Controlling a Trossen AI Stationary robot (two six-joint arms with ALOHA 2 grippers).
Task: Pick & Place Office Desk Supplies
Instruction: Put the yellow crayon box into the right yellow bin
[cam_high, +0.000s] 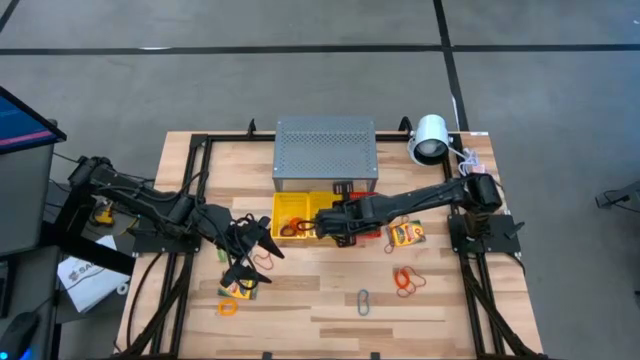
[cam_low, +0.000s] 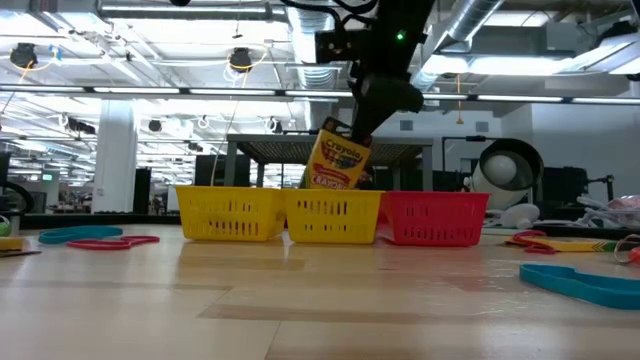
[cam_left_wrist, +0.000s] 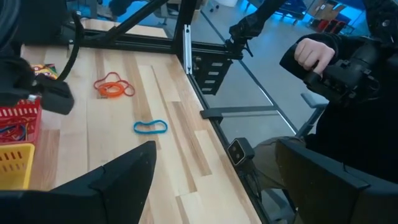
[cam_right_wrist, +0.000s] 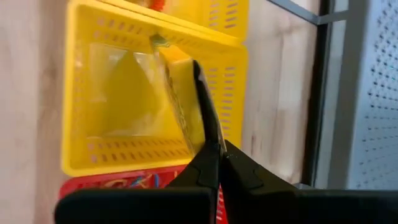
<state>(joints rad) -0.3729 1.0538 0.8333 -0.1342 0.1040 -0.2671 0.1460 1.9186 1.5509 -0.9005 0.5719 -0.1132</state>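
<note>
The right gripper (cam_low: 352, 140) pinches a Crayola crayon box (cam_low: 336, 160) just above the middle yellow basket (cam_low: 333, 218) — not yet released. Bands already lie in the red basket (cam_low: 433, 220). Left on the table (cam_high: 320, 300): another crayon box (cam_high: 406, 235) and orange bands (cam_high: 408, 279) toward the right edge, a blue-grey rubber band near the front edge. The left gripper (cam_high: 243, 262) waits front-left, fingers spread, empty — a crayon box and an orange band close by

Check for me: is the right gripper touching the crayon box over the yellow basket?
Touching. The low view shows the right gripper pinching the top edge of the crayon box, hanging tilted above the yellow basket.
</note>
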